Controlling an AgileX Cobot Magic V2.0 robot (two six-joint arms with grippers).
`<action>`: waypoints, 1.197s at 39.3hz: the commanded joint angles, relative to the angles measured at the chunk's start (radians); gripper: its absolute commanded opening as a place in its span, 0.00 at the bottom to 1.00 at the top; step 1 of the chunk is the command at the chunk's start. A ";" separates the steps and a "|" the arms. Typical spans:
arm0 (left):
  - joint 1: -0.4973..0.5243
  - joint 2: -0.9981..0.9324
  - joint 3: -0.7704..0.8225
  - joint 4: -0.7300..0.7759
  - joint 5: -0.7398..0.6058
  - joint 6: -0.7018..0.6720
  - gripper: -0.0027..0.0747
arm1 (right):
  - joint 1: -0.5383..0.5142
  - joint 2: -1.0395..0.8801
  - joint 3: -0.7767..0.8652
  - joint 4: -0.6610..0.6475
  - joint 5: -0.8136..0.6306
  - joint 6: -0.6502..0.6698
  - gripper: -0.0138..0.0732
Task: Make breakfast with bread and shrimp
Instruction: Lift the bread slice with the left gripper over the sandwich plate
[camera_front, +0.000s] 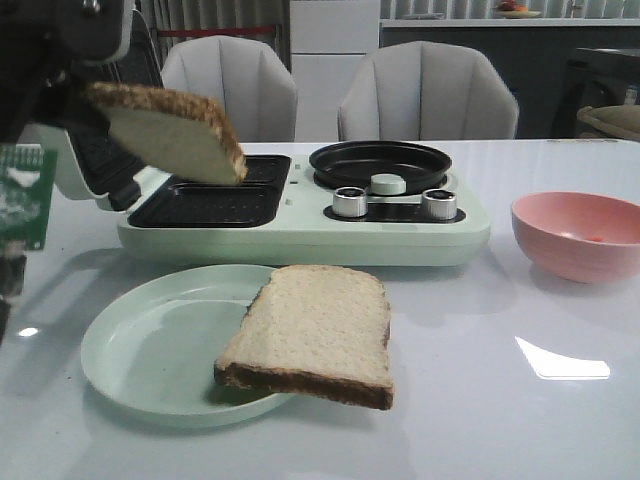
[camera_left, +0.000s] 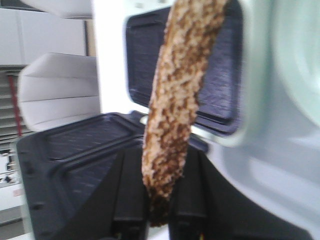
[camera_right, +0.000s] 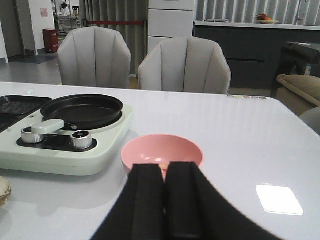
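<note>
So the left tool (camera_left: 160, 220) is pinching 1 slice of bread (camera_front: 170, 130) by its crust edge, holding it tilted in the air just above the open sandwich plates (camera_front: 205, 200) of the pale green breakfast maker (camera_front: 300, 235). In the left wrist view you're seeing that slice (camera_left: 177, 100) edge-on, all brown crust, with the dark ridged plates (camera_left: 220, 75) behind it and the raised lid (camera_left: 75, 165) beside it.

The other slice of bread (camera_front: 315, 330) is lying on the pale green plate (camera_front: 140, 350) near the front of the counter (camera_front: 500, 420), hanging out over the plate's right rim.

The right tool (camera_right: 165, 200) is sitting well above the counter with its 2 black fingers (camera_right: 147, 200) pressed together, nothing between them, just in front of the pink bowl (camera_right: 162, 150). There's a small orange bit in that bowl (camera_front: 597, 238), probably shrimp, but it's too tiny to really tell. The round black pan (camera_front: 380, 160) on the maker's right side is sitting behind 2 silver knobs (camera_front: 350, 202).
</note>
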 joint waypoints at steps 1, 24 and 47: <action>0.032 0.008 -0.111 0.027 -0.033 -0.003 0.19 | -0.008 -0.022 -0.016 -0.008 -0.077 -0.001 0.31; 0.189 0.427 -0.627 0.007 -0.178 -0.005 0.19 | -0.008 -0.022 -0.016 -0.008 -0.077 -0.001 0.31; 0.217 0.700 -0.763 -0.104 -0.088 -0.013 0.19 | -0.008 -0.022 -0.016 -0.008 -0.077 -0.001 0.31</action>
